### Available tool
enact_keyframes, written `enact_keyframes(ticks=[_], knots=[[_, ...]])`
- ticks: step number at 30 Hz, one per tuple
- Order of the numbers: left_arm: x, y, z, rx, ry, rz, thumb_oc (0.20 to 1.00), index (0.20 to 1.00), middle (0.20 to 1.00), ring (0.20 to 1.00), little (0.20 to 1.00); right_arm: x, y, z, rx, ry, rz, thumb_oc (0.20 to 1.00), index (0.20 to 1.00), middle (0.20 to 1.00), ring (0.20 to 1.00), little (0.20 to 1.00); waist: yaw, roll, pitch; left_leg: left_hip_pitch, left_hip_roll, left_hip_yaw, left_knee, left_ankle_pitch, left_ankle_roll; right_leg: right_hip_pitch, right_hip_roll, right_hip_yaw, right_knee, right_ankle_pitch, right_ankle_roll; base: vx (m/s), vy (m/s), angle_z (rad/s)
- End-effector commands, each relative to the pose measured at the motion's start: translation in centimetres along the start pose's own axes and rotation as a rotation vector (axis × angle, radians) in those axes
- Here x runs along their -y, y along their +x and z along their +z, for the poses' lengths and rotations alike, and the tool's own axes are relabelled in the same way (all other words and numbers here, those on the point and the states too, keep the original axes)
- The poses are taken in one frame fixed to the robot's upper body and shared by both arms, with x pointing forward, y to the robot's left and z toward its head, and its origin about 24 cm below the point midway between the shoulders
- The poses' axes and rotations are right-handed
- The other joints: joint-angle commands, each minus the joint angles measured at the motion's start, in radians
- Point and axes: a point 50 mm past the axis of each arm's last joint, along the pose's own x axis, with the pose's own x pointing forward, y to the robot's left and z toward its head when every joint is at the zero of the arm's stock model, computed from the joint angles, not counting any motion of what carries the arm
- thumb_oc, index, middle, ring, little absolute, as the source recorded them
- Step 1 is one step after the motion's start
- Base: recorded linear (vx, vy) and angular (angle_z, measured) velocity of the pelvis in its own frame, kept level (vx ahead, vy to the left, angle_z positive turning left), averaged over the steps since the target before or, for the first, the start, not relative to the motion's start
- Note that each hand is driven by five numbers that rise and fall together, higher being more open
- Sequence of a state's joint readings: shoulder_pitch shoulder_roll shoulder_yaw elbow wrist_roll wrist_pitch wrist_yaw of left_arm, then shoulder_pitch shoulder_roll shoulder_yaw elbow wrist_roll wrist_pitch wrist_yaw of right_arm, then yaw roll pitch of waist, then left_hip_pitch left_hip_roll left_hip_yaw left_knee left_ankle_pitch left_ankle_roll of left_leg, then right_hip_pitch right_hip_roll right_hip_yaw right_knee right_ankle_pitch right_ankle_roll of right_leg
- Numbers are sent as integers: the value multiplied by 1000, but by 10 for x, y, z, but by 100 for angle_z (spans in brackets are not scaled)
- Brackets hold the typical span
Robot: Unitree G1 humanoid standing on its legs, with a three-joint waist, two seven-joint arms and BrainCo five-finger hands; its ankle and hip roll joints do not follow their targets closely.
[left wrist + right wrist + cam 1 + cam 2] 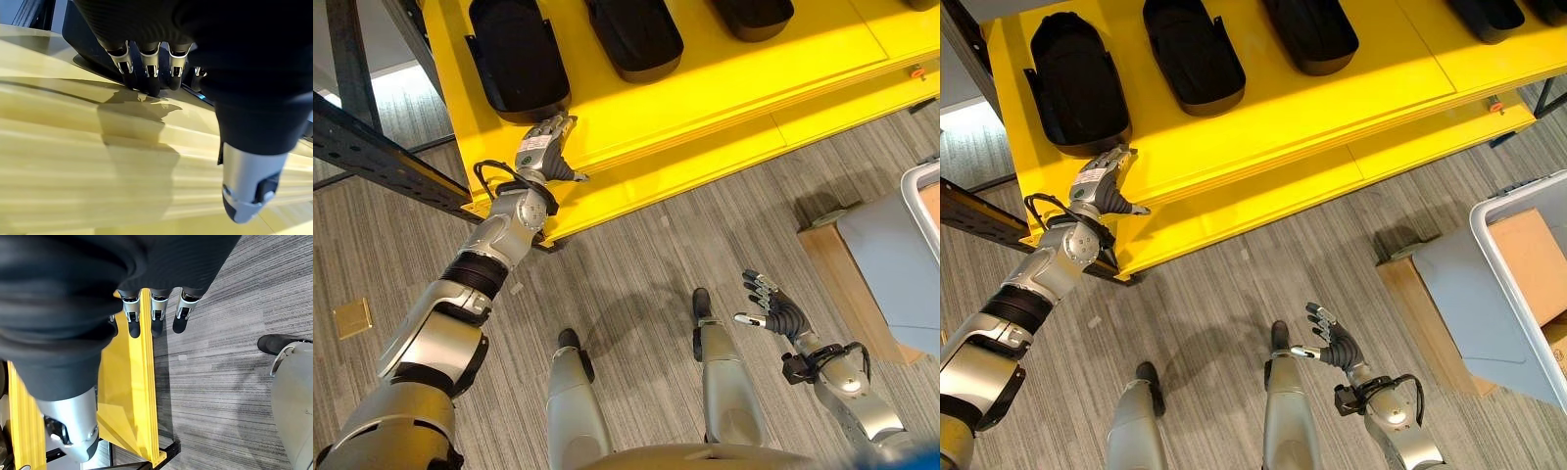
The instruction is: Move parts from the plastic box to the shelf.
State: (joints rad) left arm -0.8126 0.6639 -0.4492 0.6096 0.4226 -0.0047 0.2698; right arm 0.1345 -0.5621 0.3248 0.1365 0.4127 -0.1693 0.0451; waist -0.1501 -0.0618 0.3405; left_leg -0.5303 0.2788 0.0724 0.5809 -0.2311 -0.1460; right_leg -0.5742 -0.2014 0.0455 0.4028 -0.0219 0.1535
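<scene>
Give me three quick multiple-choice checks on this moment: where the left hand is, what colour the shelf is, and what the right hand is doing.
1. Where is the left hand?
A. Inside the plastic box
B. At the front of the shelf's top board, by the leftmost black part
C. Down on the floor

2. What colour are the shelf boards?
A. Yellow
B. Blue
C. White

3. What state is the right hand in?
A. Curled round a black part
B. Pressing on the box rim
C. Open and empty above the floor

Answers:
1 B: the left hand reaches the shelf just below the leftmost black part.
2 A: the boards are yellow throughout.
3 C: the right hand has relaxed fingers holding nothing, apart from the plastic box.
</scene>
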Motion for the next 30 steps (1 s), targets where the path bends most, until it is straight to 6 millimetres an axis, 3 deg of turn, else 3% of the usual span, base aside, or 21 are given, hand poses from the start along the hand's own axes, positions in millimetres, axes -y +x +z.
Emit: enact_keyframes(ticks=[1,30], knots=[[-26,14,-3,-11,34,75,1000,1000,1000,1000,1000,7,-12,4,36,-11,0,1000,1000,1000,1000,1000,2,6,-37,-17,-17,-19,-54,140,29,-27,-7,-11,188,-44,-29,0,0,0],[-48,25,-5,-19,105,109,1000,1000,1000,1000,1000,9,-14,2,25,-13,4,1000,1000,1000,1000,1000,-1,3,-45,-24,-20,-22,-45,140,29,-30,-8,-4,190,-41,-28,0,0,0]])
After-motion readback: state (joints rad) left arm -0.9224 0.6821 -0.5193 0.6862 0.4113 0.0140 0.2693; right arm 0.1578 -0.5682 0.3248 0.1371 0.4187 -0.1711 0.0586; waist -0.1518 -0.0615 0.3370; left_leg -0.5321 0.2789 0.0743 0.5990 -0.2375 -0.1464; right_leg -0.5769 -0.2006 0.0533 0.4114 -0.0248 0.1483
